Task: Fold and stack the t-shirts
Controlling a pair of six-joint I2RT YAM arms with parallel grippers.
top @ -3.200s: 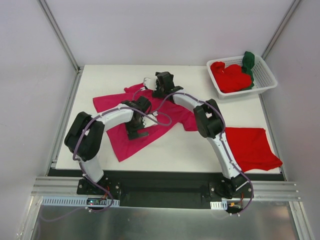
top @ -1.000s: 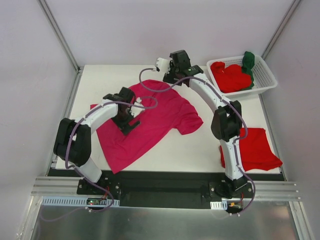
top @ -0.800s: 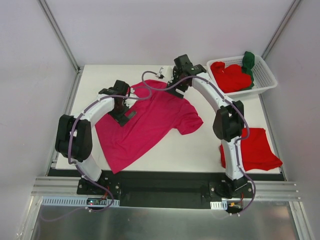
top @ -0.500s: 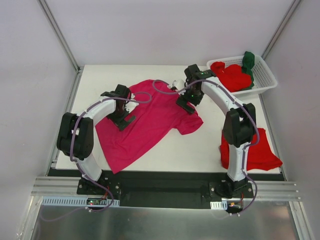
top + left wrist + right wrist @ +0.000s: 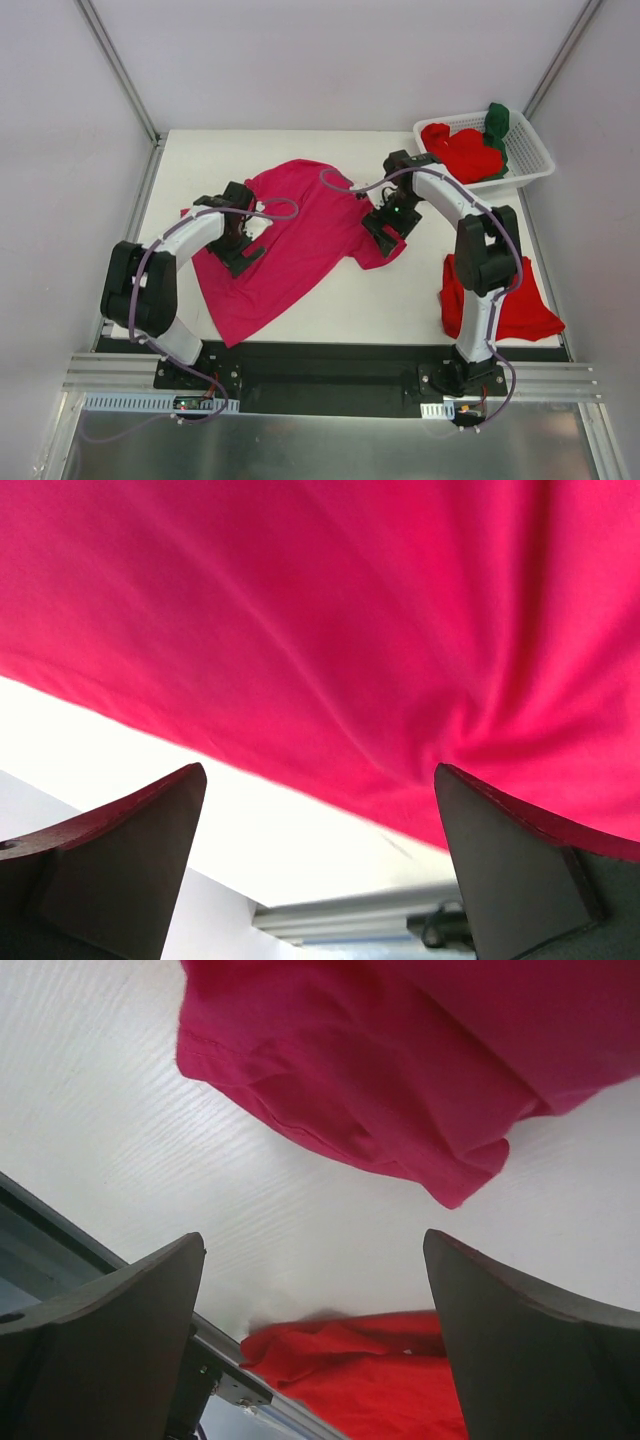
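Flatly spread on the white table point(image 5: 400, 290), the magenta-pink t-shirt point(image 5: 300, 235) lies open with its hem toward the arm bases and its collar toward the far edge.
- The left gripper point(image 5: 238, 245) hangs low over the left side of that shirt, close to its edge; its jaws are spread wide and hold nothing.
- From the left wrist, the dark fingers point(image 5: 120, 850) stand far apart, with wrinkled magenta cloth and a strip of bare table between them.
- The right gripper point(image 5: 385, 228) sits at the shirt's right sleeve, jaws likewise spread wide and empty.
- From the right wrist, the sleeve's bunched end lies just beyond the parted fingers point(image 5: 520, 1330), not touching them.
- A red t-shirt point(image 5: 520, 300) lies folded to the right of the magenta one, well apart from it, near the table's front corner.
- Farther right and beyond the magenta shirt's collar stands a white slotted basket point(image 5: 530, 150).
- Crumpled red t-shirts point(image 5: 462, 153) fill that basket, and a dark green t-shirt point(image 5: 497, 125) is draped over its far rim.
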